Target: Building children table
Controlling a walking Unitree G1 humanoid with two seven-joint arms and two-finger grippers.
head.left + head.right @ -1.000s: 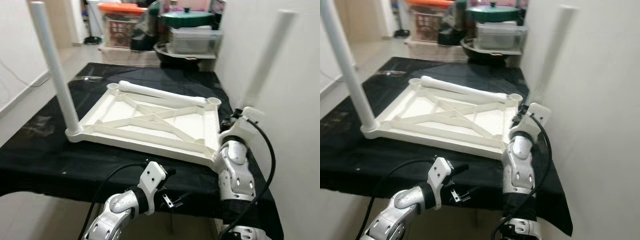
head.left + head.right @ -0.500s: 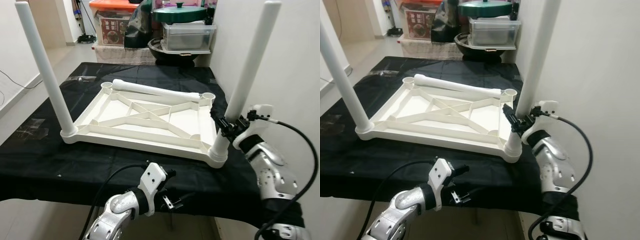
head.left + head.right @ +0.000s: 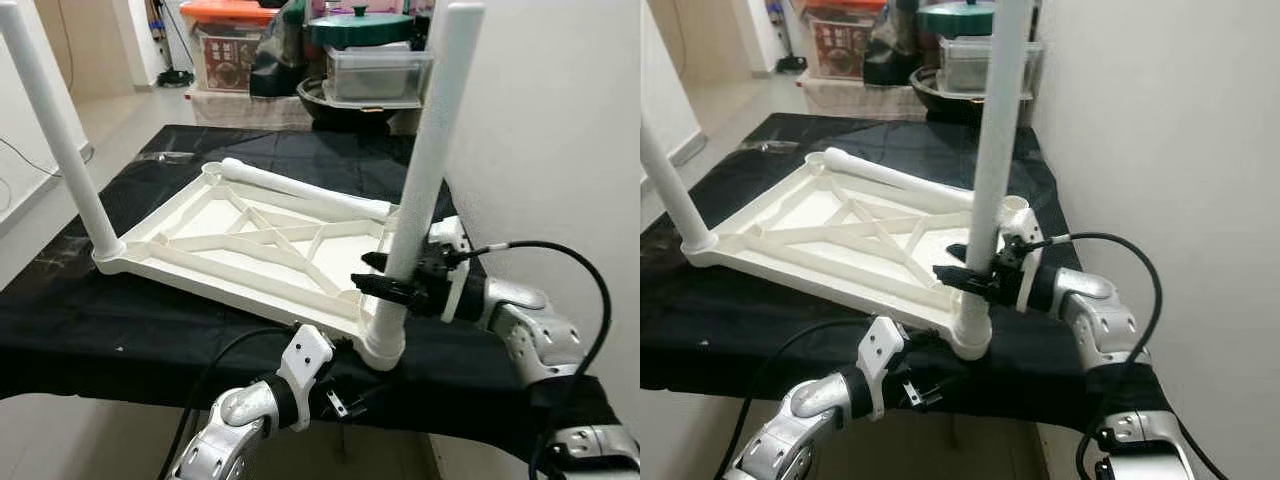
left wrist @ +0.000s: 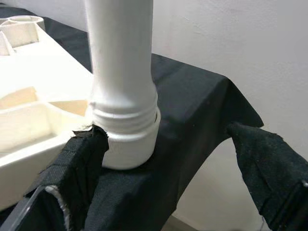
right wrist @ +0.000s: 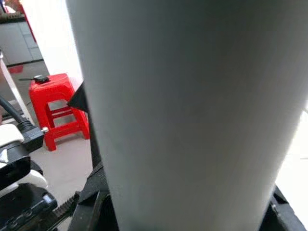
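Since a second ago right gripper [image 3: 385, 278] swings round, clenched low on stiff, light leg [image 3: 425, 170] at 3 o'clock; left gripper [image 3: 340, 400], fingers spread, idles.

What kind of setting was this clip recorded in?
Most likely a lived-in home, perhaps a utility or storage corner. Stacked plastic storage boxes and a lidded pot crowd the back, a red plastic stool stands on the tiled floor, and a black-covered table serves as the workbench.

The white wall [image 3: 560, 140] stands close beside the near-right table leg [image 3: 425, 180], leaving only a narrow gap for the right hand [image 3: 385, 278] clamped on it. A loose leg [image 3: 300, 190] lies across the upturned tabletop's [image 3: 230, 245] far edge, and storage boxes [image 3: 375, 70] crowd behind the counter [image 3: 90, 320]. The counter's bare black near strip stays passable.
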